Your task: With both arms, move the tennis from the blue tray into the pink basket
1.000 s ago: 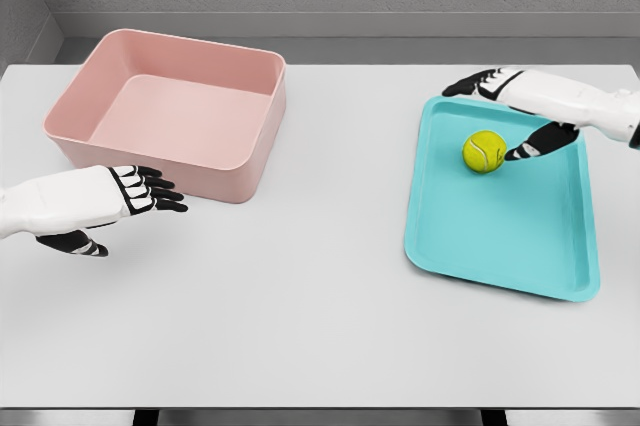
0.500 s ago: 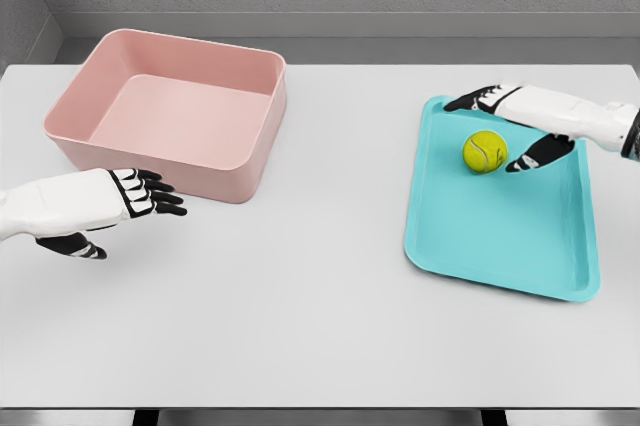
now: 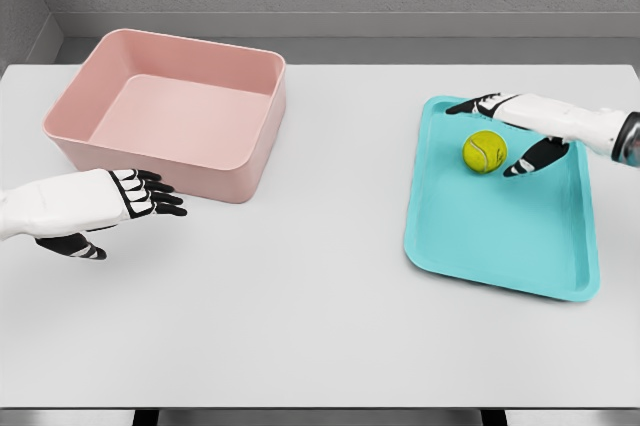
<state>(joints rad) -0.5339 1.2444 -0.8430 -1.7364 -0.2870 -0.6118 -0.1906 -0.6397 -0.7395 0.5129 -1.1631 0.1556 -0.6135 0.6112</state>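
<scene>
A yellow-green tennis ball [image 3: 485, 151] lies in the upper part of the blue tray [image 3: 500, 236] on the right of the table. My right hand [image 3: 492, 134] is open around it from behind and the right. Its fingers [image 3: 470, 105] reach past the ball's far side and its thumb [image 3: 527, 162] sits just right of the ball, not closed on it. The pink basket [image 3: 240, 171] stands at the far left with nothing in it. My left hand [image 3: 150, 194] hovers open just in front of the basket's near wall.
The white table [image 3: 300, 286] stretches between basket and tray. Its near edge runs along the bottom of the view, and a grey wall stands behind its far edge.
My right hand has dropped lower and closer around the ball, with the forearm coming further into view. The left hand has barely shifted. The ball stays in place.
</scene>
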